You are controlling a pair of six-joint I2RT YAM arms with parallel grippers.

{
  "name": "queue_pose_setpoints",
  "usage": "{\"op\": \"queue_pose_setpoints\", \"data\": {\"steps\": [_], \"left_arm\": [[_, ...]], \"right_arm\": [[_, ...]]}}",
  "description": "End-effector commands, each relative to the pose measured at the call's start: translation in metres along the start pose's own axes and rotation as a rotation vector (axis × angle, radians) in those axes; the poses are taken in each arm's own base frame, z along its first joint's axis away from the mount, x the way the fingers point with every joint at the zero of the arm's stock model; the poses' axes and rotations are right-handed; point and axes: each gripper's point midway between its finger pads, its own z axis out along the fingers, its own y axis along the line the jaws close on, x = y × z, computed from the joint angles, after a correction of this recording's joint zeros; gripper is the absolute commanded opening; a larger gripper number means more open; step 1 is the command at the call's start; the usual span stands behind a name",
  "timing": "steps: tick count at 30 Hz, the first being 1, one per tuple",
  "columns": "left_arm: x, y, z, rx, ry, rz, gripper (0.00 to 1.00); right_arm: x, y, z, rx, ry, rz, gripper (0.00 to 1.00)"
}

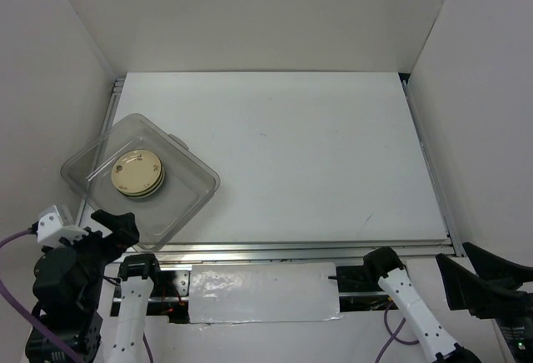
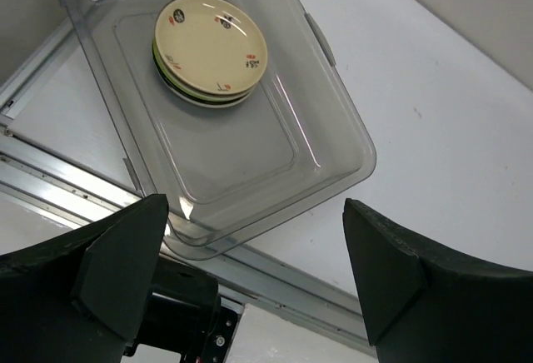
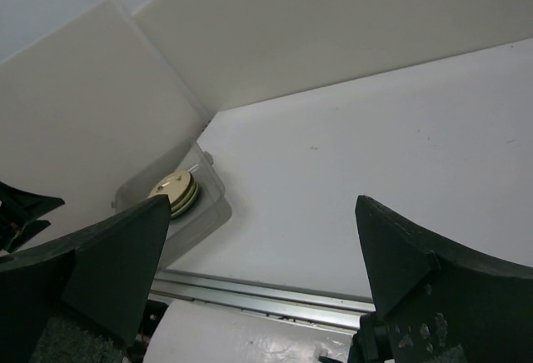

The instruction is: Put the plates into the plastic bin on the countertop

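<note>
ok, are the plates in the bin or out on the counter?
In. The plates sit stacked, cream one on top, inside the plastic bin; none lie loose on the countertop. Stack count: cannot tell.

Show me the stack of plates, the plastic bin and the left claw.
stack of plates (image 2: 211, 45), left wrist view, centre of the top cream plate.
plastic bin (image 2: 237, 153), left wrist view, bare floor.
left claw (image 2: 255, 205), left wrist view, midway between its fingertips.
</note>
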Motion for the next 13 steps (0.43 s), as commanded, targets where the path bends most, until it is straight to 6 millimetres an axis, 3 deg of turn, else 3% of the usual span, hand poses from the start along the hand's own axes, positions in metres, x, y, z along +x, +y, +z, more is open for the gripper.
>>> {"op": "queue_pose_setpoints", "data": {"steps": [1, 13], "left_arm": [[-0.017, 0.007, -0.006, -0.054, -0.062, -0.04, 0.99], [-0.015, 0.007, -0.003, -0.051, -0.057, -0.037, 0.99]], "right_arm": [[0.021, -0.012, -0.003, 0.055, 0.099, 0.0, 1.0], [0.029, -0.019, 0.013, 0.106, 0.143, -0.002, 1.0]]}}
